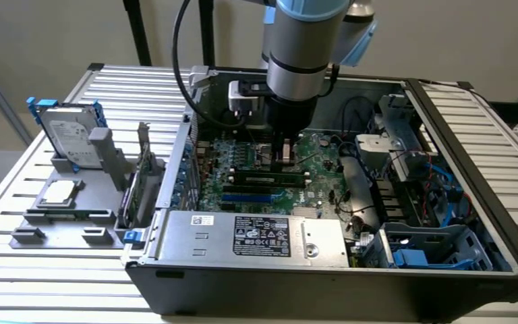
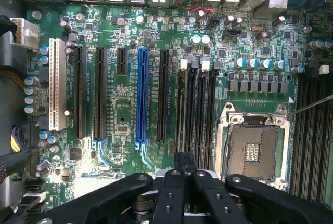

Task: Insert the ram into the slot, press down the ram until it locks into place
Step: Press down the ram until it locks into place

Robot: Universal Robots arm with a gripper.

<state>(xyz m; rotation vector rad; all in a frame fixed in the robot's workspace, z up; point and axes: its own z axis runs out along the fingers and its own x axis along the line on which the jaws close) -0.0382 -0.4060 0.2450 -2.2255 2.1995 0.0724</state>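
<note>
1. I see a tabletop (image 1: 52, 270) of pale metal slats with grooves between them; behind it stands a plain beige wall, with dark upright poles at the exterior view's left.
2. An open black computer case (image 1: 331, 283) lies on its side on the slats; its green motherboard (image 1: 326, 152) faces up, and a silver power supply (image 1: 250, 235) with a label sits along the near edge.
3. On the exterior view's left, a grey fixture tray (image 1: 34, 223) rests on the slats; a hard drive (image 1: 68, 138) stands upright in it, and a square chip (image 1: 59, 192) lies flat nearby.
4. The arm comes down from above into the case; the gripper (image 1: 283, 154) hangs just over the board, and its fingers (image 2: 184, 164) are pressed together; whether they pinch anything I cannot tell.
5. The ram (image 1: 268, 179), a long green stick with dark chips, lies along the black slots below the gripper in the exterior view; I cannot tell whether it is seated.
6. In the wrist view the four parallel black slots run side by side; the slot (image 2: 190, 112) lies beside the processor socket (image 2: 253, 148), with a blue slot (image 2: 141, 96) further off.
</note>
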